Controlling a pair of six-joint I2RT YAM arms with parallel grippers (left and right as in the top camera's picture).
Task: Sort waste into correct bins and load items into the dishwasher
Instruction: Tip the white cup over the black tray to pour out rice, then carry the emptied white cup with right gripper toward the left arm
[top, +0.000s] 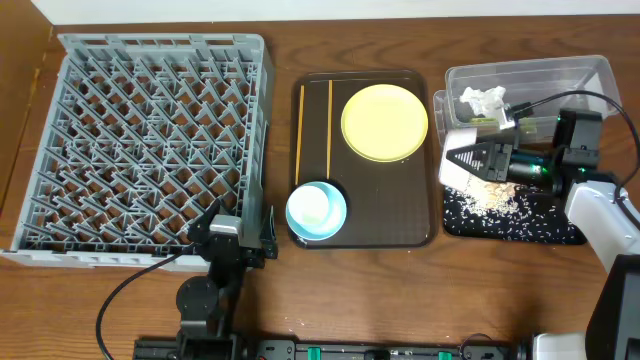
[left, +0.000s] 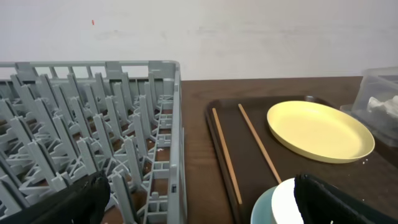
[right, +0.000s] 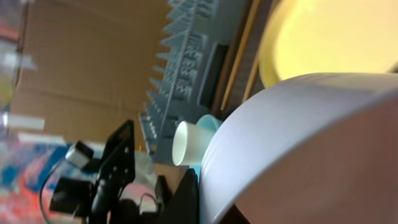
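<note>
My right gripper (top: 468, 158) is shut on a white bowl (top: 456, 150) and holds it tipped on its side over the black tray (top: 560, 232). Rice-like crumbs (top: 493, 196) lie in that tray. In the right wrist view the white bowl (right: 298, 137) fills the lower right of the frame beside one black finger (right: 189, 196). The clear tub (top: 590, 72) holds the white paper scrap (top: 483, 100) and the green wrapper (top: 477, 122). The yellow plate (top: 384, 122), two orange sticks (top: 299, 120) and the light blue bowl (top: 316, 212) sit on the brown tray (top: 400, 210). My left gripper (top: 235, 238) is open and empty.
The grey dish rack (top: 150, 140) fills the left side and holds nothing. A small white cup (left: 283, 202) stands inside the blue bowl. The left gripper (left: 199, 205) hangs by the rack's front right corner. A black cable (top: 560, 98) crosses the tub.
</note>
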